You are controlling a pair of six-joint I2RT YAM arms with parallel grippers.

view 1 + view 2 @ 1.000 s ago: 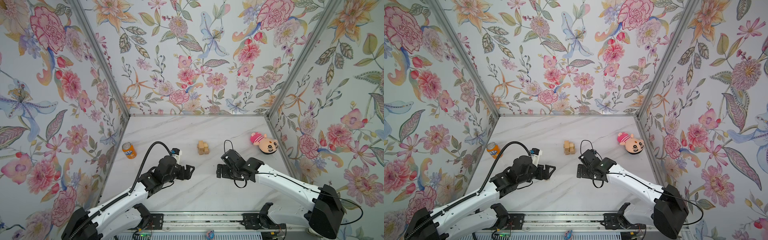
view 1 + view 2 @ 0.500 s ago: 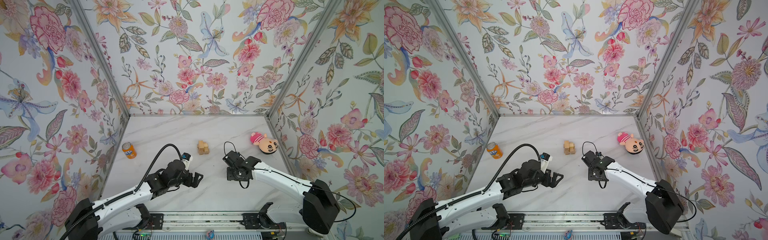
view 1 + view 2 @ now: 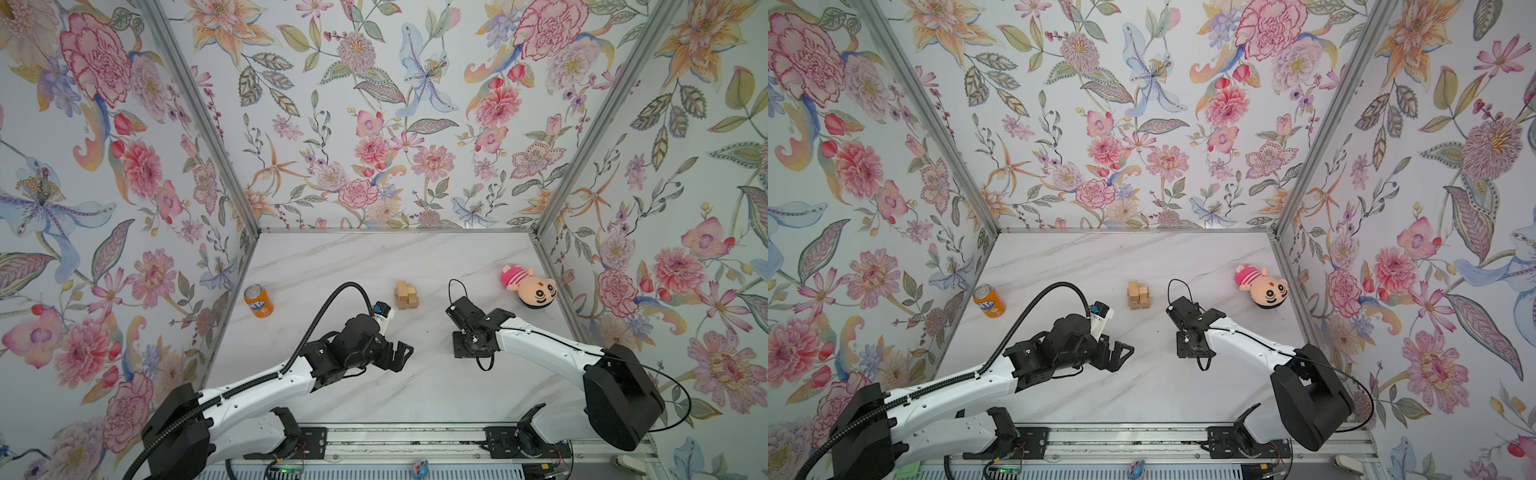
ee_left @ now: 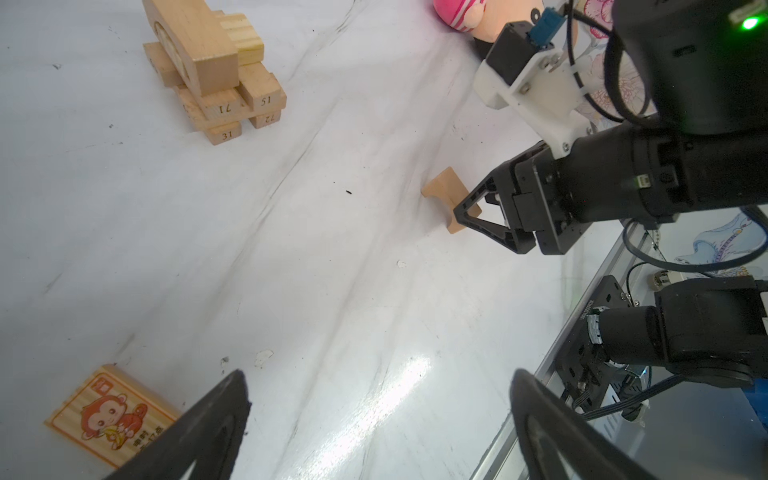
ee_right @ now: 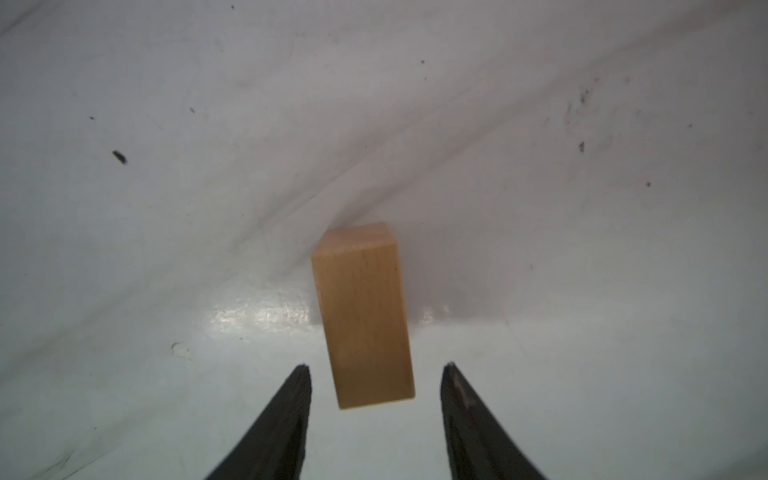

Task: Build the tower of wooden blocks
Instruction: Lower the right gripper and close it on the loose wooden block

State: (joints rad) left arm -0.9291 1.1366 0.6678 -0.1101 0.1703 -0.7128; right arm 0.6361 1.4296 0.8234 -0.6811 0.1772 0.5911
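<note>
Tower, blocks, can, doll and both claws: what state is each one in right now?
tower: standing, crossed layers, no gripper on it.
monkey-print block: lying flat on the table, loose.
right gripper: open, straddling the plain block.
plain block: on the table, a gap to each finger.
left gripper: wide open, empty.
soda can: upright.
plush doll: lying down.
</note>
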